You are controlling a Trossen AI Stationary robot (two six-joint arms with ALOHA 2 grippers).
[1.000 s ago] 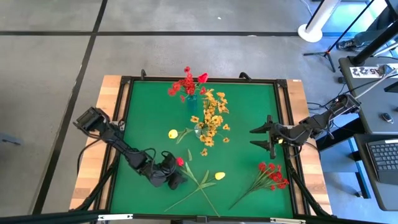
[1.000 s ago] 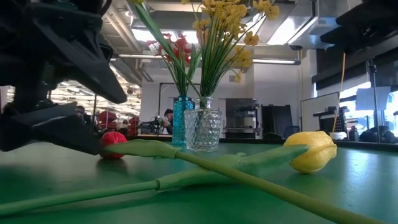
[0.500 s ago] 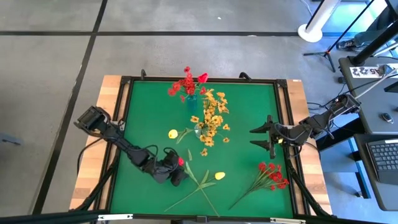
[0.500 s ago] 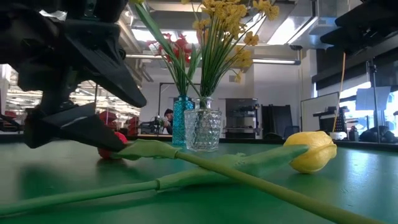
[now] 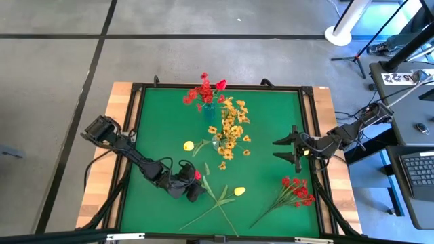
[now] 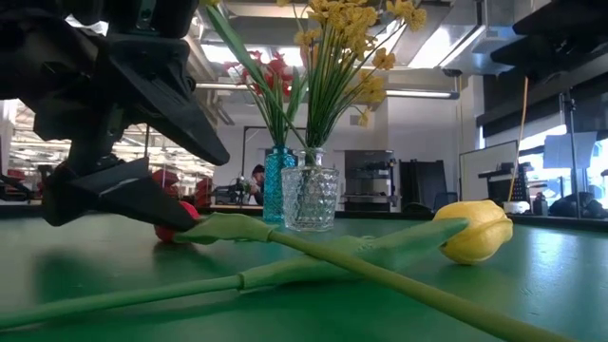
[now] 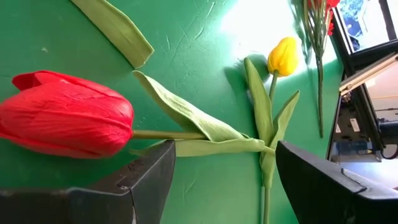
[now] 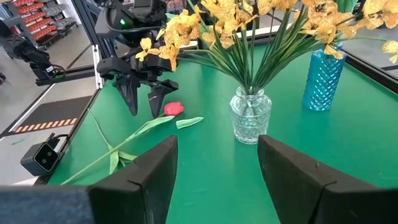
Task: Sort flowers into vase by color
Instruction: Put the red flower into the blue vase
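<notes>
Sorting stood partly done. On the green desk (image 5: pixel 271 122), near the middle of its far edge, the blue vase (image 5: pixel 208 104) already held red blooms (image 5: pixel 201 91), and the clear glass vase (image 5: pixel 217 141) just nearer the centre held the yellow-orange sprays (image 5: pixel 232 129) and a yellow tulip leaning out to the left.

Three stems were left loose on the desk:
- a red tulip (image 5: pixel 196 175) lay toward the near-left part, its stem running toward the near edge;
- a yellow tulip (image 5: pixel 239 192) lay near the middle of the near edge, its stem crossing the red one's;
- a red cluster sprig (image 5: pixel 297 190) lay near the near-right corner.

The left gripper (image 5: pixel 192 186) was low at the red tulip, jaws spread wide with the bloom (image 7: pixel 65 122) outside one finger and only stem and leaf in front of the gap between the fingers (image 7: pixel 146 180); nothing was gripped yet. Judged: a pick of this red tulip was being set up, bound for the blue vase.

The right gripper (image 5: pixel 283 150) waited over the right side of the desk, jaws apart and holding nothing, pointed toward the vases.
</notes>
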